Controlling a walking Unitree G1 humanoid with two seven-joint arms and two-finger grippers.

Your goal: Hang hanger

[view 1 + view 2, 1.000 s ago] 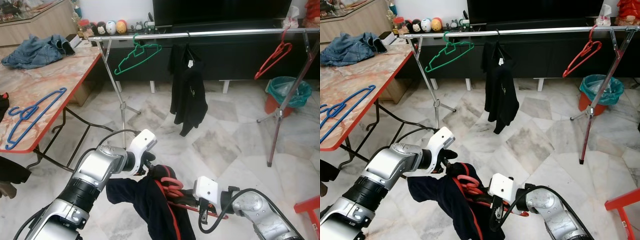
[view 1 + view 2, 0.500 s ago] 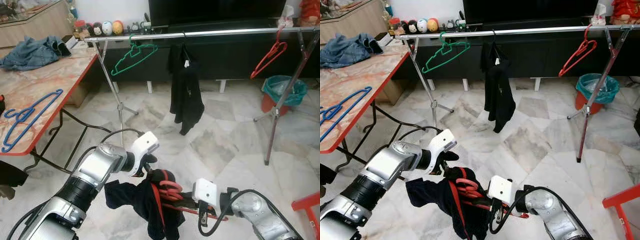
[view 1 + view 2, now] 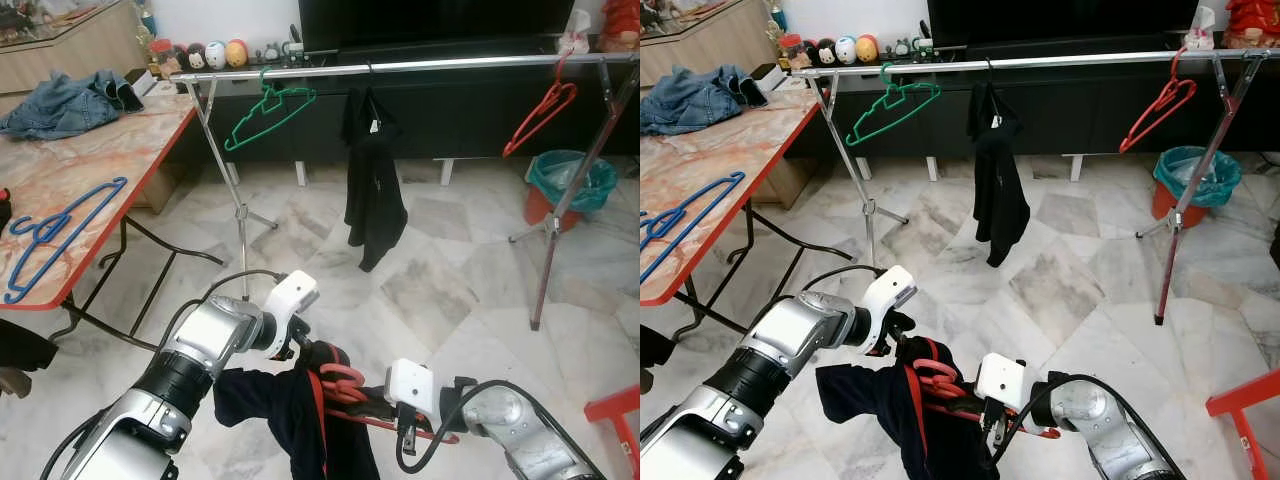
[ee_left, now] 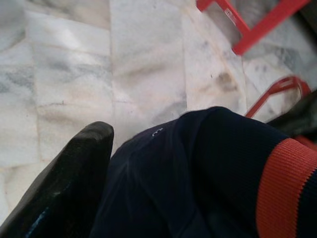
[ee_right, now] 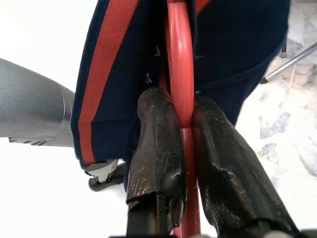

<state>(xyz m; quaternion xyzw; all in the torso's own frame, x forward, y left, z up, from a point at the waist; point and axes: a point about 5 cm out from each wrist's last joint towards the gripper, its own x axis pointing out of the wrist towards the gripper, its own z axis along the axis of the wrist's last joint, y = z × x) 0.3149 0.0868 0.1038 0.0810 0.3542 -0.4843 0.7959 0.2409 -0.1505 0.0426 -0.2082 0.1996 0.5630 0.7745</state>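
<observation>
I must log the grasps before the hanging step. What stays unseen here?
- Left gripper, eye views: fingertips buried in the dark garment, so its grip is unclear.
- Red hanger, right wrist view: far end cut off by the top edge.
- Garment's lower end: cut off by the eye views' bottom edge.
</observation>
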